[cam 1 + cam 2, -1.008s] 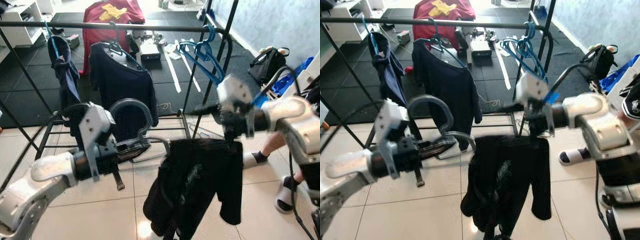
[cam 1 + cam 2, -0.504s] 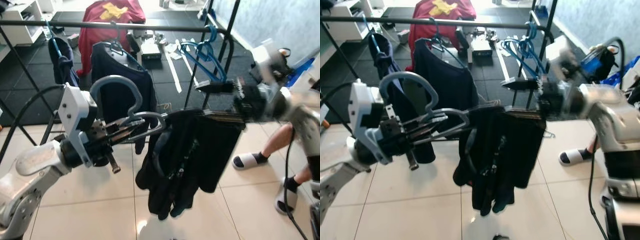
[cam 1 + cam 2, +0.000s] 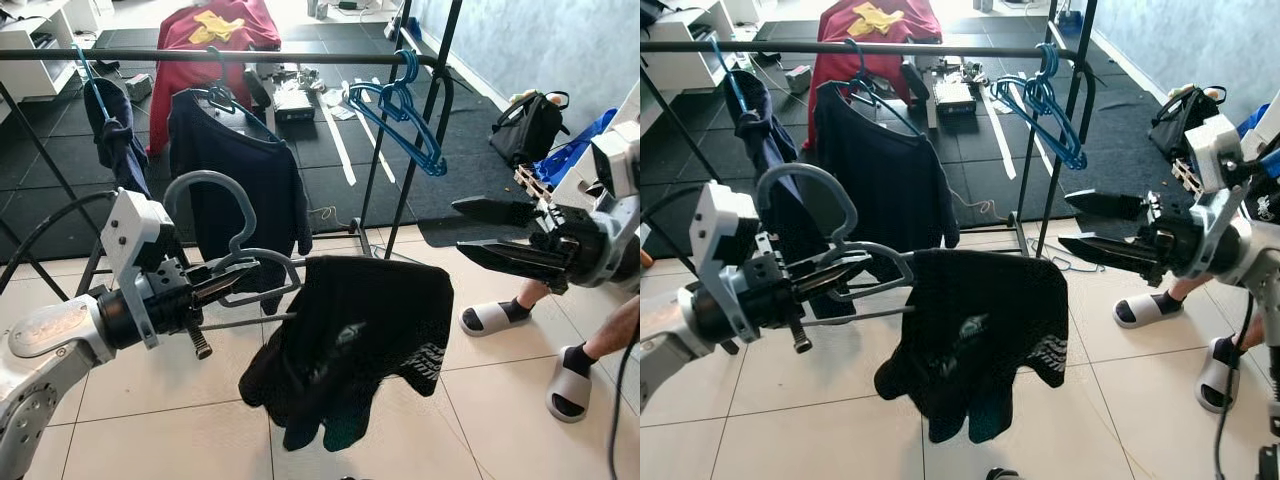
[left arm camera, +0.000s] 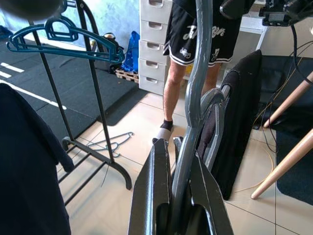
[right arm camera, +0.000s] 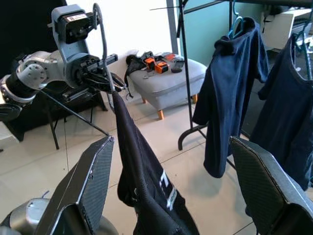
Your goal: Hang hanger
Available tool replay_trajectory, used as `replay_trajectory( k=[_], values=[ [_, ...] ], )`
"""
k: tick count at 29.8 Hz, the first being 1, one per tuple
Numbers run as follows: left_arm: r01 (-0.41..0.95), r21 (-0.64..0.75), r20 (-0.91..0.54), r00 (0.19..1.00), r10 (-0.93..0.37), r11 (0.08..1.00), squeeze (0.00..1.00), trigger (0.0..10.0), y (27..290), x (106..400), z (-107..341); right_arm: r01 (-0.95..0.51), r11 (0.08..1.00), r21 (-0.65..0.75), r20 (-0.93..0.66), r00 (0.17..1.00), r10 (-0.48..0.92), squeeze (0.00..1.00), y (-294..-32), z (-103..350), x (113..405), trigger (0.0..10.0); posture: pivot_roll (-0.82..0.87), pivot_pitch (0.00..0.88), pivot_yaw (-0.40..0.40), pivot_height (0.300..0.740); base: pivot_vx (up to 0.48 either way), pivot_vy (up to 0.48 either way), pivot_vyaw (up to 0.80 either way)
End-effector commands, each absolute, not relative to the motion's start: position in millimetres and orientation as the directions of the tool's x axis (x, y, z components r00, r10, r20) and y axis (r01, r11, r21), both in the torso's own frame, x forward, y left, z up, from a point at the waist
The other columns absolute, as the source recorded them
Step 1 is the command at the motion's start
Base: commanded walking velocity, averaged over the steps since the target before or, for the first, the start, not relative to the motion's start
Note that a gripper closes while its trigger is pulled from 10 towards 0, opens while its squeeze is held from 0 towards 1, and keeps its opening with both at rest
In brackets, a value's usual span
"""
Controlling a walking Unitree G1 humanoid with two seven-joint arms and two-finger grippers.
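- Tiled floor (image 3: 160, 400) lies under a black clothes rail (image 3: 200, 55).
- Left claw (image 3: 205, 290), below the rail, clamps the grey hanger (image 3: 215, 215) carrying a black garment (image 3: 350, 350).
- Right claw (image 3: 500, 235) reaches level, fingers wide apart, beside the garment.

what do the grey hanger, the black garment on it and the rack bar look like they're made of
Grey hanger: probably moulded plastic, thick, smooth, matte blue-grey; the left pincer is shut on its neck.
Black garment: soft fabric, likely a knit, draping in limp folds with a white print.
Rack bar: looks like metal tubing, thin, straight, dark with a slight sheen.
The right pincer is open, apart from the garment.
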State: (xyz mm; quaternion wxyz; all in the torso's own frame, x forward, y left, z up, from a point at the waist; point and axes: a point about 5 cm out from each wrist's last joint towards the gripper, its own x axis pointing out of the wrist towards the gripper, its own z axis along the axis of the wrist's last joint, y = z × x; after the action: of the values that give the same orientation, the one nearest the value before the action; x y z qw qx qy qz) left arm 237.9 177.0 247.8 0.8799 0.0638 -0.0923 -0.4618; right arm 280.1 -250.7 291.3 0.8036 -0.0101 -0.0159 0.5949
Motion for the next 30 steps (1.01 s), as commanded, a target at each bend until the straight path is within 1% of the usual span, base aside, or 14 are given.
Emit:
replay_trajectory(
  k=[1, 2, 3, 4, 5, 6, 7, 9, 15, 24, 30],
  values=[
    [0.799, 0.218, 0.134, 0.544, -0.828, 0.56, 0.0, 0.0, 177.8, 236.1, 255.1, -0.954, 0.299, -0.016, 0.018, 0.299, 0.954, 0.69, -251.3, 289.3, 277.8, 10.0, -0.16, 0.151, -0.018, 0.74, 0.0, 0.0, 0.0],
    [0.795, 0.217, 0.141, 0.548, -0.824, 0.566, 0.0, 0.0, 179.3, 236.4, 256.0, -0.951, 0.31, -0.008, 0.03, 0.31, 0.95, 0.67, -252.7, 288.4, 277.6, 10.0, -0.16, 0.151, -0.018, 0.74, 0.0, 0.0, 0.0],
    [0.795, 0.217, 0.141, 0.548, -0.824, 0.566, 0.0, 0.0, 179.3, 236.4, 256.0, -0.951, 0.31, -0.008, 0.03, 0.31, 0.95, 0.67, -252.7, 288.4, 277.6, 10.0, -0.16, 0.151, -0.018, 0.74, 0.0, 0.0, 0.0],
    [0.79, 0.219, 0.148, 0.553, -0.82, 0.573, 0.0, 0.0, 181.4, 236.6, 258.0, -0.948, 0.318, 0.003, 0.035, 0.318, 0.947, 0.5, -253.6, 285.6, 277.1, 10.0, -0.16, 0.152, -0.018, 0.74, 0.0, 0.0, 0.0],
    [0.784, 0.221, 0.163, 0.556, -0.815, 0.58, 0.0, 0.0, 183.8, 237.0, 261.6, -0.951, 0.309, 0.024, 0.027, 0.309, 0.951, 0.0, -252.9, 280.1, 275.2, 10.0, -0.16, 0.154, -0.017, 0.74, 0.0, 0.0, 0.0],
    [0.781, 0.223, 0.174, 0.557, -0.812, 0.584, 0.0, 0.0, 185.3, 237.3, 264.1, -0.953, 0.3, 0.038, 0.019, 0.301, 0.954, 0.0, -252.1, 276.5, 273.8, 10.0, -0.16, 0.154, -0.019, 0.74, 0.0, 0.0, 0.0],
    [0.777, 0.226, 0.202, 0.553, -0.808, 0.588, 0.0, 0.0, 187.1, 237.7, 270.1, -0.965, 0.253, 0.071, -0.022, 0.252, 0.967, 0.0, -247.5, 266.0, 268.3, 10.0, -0.16, 0.157, -0.018, 0.74, 0.0, 0.0, 0.0],
    [0.776, 0.227, 0.207, 0.552, -0.808, 0.588, 0.0, 0.0, 187.3, 237.8, 271.2, -0.967, 0.243, 0.077, -0.032, 0.241, 0.97, 0.0, -246.4, 264.0, 267.1, 10.0, -0.16, 0.157, -0.018, 0.74, 0.0, 0.0, 0.0],
    [0.783, 0.233, 0.247, 0.525, -0.814, 0.576, 0.0, 0.0, 187.3, 233.7, 280.4, -0.96, 0.27, 0.081, -0.056, 0.266, 0.962, 0.0, -240.6, 256.1, 270.4, 10.0, -0.16, 0.156, -0.018, 0.74, 0.0, 0.0, 0.0],
    [0.789, 0.252, 0.289, 0.491, -0.822, 0.56, 0.0, 0.0, 188.4, 229.0, 291.6, -0.958, 0.279, 0.073, -0.074, 0.273, 0.959, 0.0, -233.9, 252.5, 271.9, 10.0, -0.16, 0.156, -0.016, 0.74, 0.0, 0.0, 0.0],
    [0.78, 0.258, 0.315, 0.49, -0.813, 0.57, 0.0, 0.0, 188.2, 228.9, 297.4, -0.958, 0.279, 0.071, -0.089, 0.273, 0.958, 0.0, -231.0, 248.9, 272.2, 10.0, -0.16, 0.155, -0.015, 0.74, 0.0, 0.0, 0.0]
  ],
)
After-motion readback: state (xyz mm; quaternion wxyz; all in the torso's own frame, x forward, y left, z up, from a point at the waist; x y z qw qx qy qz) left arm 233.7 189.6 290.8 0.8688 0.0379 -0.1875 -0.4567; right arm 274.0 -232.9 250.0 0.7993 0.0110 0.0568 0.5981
